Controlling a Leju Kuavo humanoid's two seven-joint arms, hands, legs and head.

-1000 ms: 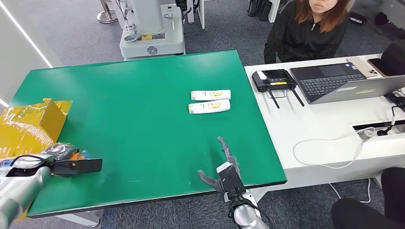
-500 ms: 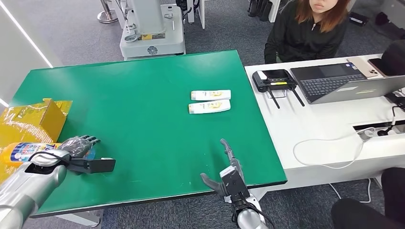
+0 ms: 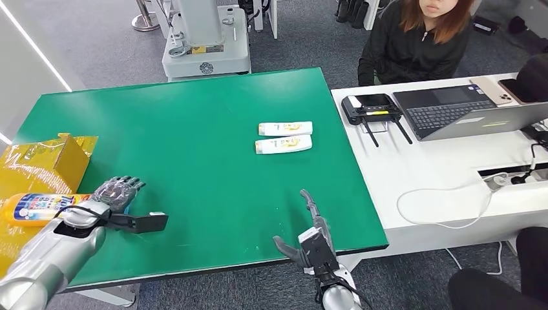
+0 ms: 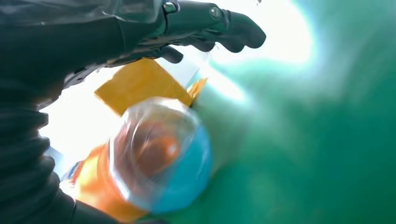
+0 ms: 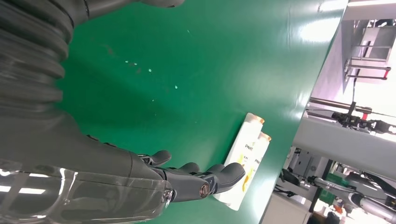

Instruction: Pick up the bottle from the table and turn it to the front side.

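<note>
One bottle [image 3: 35, 207] lies on its side at the near left edge of our green surface [image 3: 194, 148]: orange body, busy blue label, clear cap end towards our left robot hand [image 3: 116, 194]. That robot hand hovers just beside it, fingers spread, holding nothing. Our right robot hand [image 3: 309, 232] hangs at the near edge (fingers apart too, nothing held). Two white tubes [image 3: 284, 136] lie side by side farther right, well apart from the bottle.
</note>
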